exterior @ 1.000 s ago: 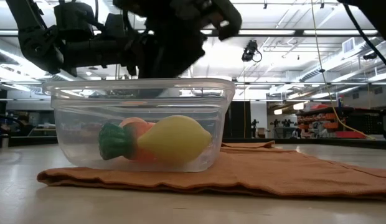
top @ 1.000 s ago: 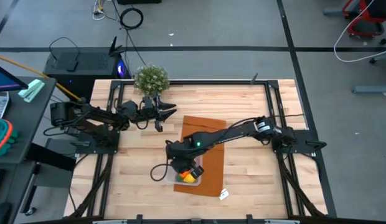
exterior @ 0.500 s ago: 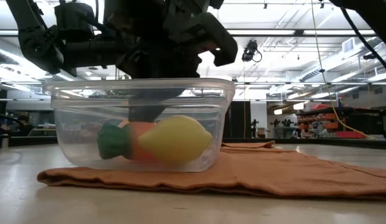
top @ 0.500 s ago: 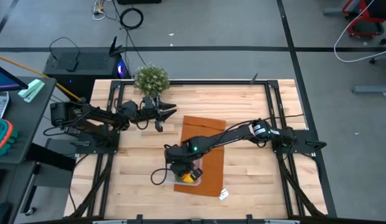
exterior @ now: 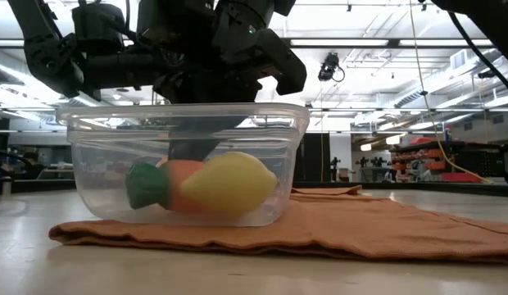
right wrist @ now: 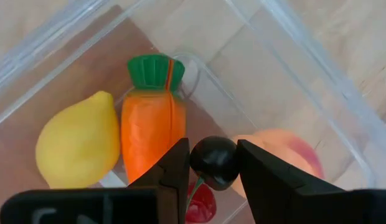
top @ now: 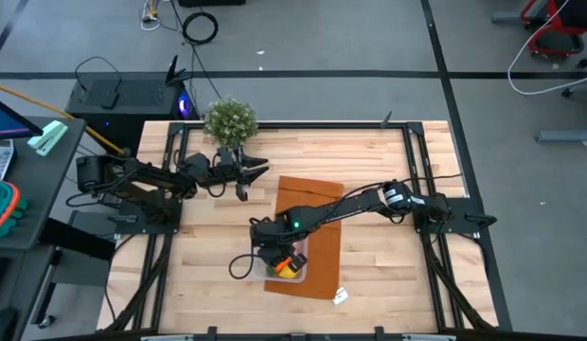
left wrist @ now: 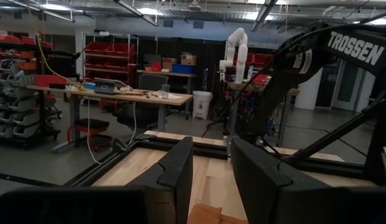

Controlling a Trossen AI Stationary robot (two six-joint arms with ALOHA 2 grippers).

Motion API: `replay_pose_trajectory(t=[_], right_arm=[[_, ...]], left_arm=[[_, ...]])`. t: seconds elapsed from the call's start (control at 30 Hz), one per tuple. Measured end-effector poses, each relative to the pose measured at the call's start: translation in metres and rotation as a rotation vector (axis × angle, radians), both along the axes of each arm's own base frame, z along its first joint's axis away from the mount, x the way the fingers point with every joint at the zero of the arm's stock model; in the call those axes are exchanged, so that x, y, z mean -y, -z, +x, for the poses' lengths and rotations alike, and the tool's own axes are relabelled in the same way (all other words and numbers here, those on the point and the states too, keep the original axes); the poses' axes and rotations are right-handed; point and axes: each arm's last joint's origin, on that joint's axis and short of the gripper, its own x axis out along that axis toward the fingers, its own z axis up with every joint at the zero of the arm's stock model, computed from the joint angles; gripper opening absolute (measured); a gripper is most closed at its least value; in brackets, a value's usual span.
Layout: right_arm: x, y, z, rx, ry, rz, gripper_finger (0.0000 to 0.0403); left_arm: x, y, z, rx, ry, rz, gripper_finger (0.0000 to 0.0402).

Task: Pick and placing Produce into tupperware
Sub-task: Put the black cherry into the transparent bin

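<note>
Lowered since a second ago, the right gripper (right wrist: 210, 163) now reaches down inside the tupperware (exterior: 184, 160), its jaws narrowly parted and pinching a small dark round piece (right wrist: 213, 162) between them. Beneath it lie the carrot (right wrist: 151, 124), the lemon (right wrist: 78, 148) beside it, a peach-like fruit (right wrist: 286, 152) on the other side, and a small red piece (right wrist: 200, 202) just under the jaws. Clear walls of the box stand close around the gripper, leaving little room inside. It rests on the orange mat (top: 317, 204) near the worktop (top: 379, 265) middle. Well apart, the left gripper (top: 248, 170) hangs by the potted plant (top: 229, 120), jaws slightly parted, holding nothing.
</note>
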Motion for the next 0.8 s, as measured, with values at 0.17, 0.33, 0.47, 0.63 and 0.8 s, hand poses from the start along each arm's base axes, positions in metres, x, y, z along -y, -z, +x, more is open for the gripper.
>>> replay_pose_trajectory(t=[0.17,0.33,0.47,0.63,0.8], right_arm=[[0.0,0.0,0.0001,0.002,-0.007,-0.003,0.0094],[0.0002,0.0,0.0001,0.002,-0.007,-0.003,0.0094],[0.0002,0.0001,0.0001,0.002,-0.002,-0.003,0.0094],[0.0002,0.0,0.0001,-0.001,0.011,0.001,0.0094],[0.0,-0.0002,0.0004,-0.002,0.03,0.014,0.0094]], left_arm=[[0.0,0.0,0.0,0.0,0.0,0.0,0.0115],[0.0,0.0,0.0,0.0,0.0,0.0,0.0118],[0.0,0.0,0.0,0.0,0.0,0.0,0.0117],[0.0,0.0,0.0,0.001,0.0,0.0,0.0115],[0.0,0.0,0.0,0.001,0.0,-0.001,0.0118]])
